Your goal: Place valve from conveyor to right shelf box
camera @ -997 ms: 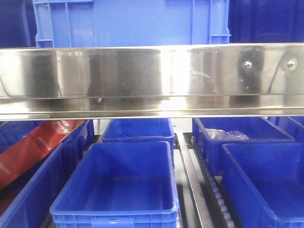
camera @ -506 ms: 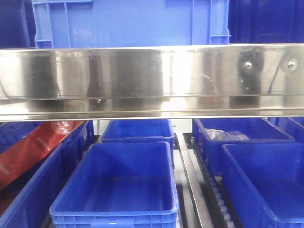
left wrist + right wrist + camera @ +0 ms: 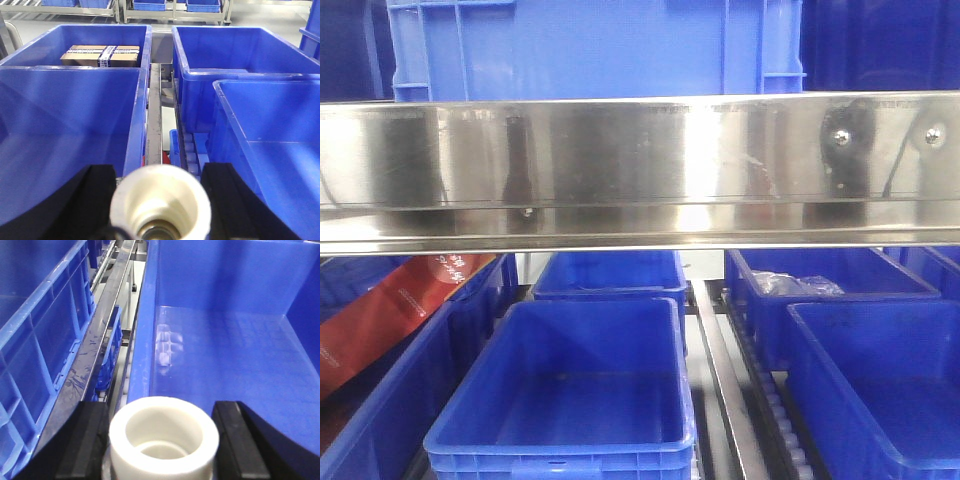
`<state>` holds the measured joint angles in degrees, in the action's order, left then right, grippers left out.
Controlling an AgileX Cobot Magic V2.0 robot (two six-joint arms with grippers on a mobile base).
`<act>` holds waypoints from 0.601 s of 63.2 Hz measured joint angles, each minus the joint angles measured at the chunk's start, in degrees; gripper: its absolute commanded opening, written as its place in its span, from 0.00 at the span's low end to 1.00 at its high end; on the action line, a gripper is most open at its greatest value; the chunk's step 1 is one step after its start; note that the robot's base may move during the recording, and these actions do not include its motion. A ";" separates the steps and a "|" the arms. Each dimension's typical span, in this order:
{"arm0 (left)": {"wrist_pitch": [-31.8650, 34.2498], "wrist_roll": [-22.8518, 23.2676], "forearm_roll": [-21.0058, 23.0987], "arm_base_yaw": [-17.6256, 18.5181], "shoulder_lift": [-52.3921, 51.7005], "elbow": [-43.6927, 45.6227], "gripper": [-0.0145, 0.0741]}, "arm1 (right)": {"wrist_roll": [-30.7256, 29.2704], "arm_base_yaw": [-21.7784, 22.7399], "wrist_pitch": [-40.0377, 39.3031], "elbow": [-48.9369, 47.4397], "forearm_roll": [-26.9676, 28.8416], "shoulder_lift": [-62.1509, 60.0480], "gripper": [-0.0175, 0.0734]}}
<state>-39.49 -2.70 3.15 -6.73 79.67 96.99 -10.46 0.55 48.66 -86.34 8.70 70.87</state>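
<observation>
Right gripper (image 3: pixel 161 412) clamped on the valve (image 3: pixel 164 440), box dead ahead!
The valve's bore runs along the fingers, and the right shelf box (image 3: pixel 225 340) lies just ahead and rightward, nearest this arm. The left gripper (image 3: pixel 160 172) grips a second valve (image 3: pixel 160 200). Since a second ago, only reflections on the steel rail (image 3: pixel 640 160) have shifted.

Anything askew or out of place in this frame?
A red packet leans diagonally in the left blue bin rather than lying flat. A crumpled clear bag sits in the rear right bin. Nothing looks spilled or damaged.
</observation>
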 measured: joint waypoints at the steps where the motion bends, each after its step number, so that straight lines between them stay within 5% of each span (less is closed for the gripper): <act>1: 0.00 0.00 0.00 0.00 0.00 0.00 0.04 | 0.00 0.00 0.00 0.00 0.00 0.00 0.01; 38: 0.32 0.00 0.11 0.00 0.00 0.00 0.04 | 0.00 0.00 0.86 -1.96 0.00 0.00 0.01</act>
<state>-39.16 -2.70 3.25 -6.73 79.67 96.99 -10.46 0.55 49.52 -88.29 8.70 70.87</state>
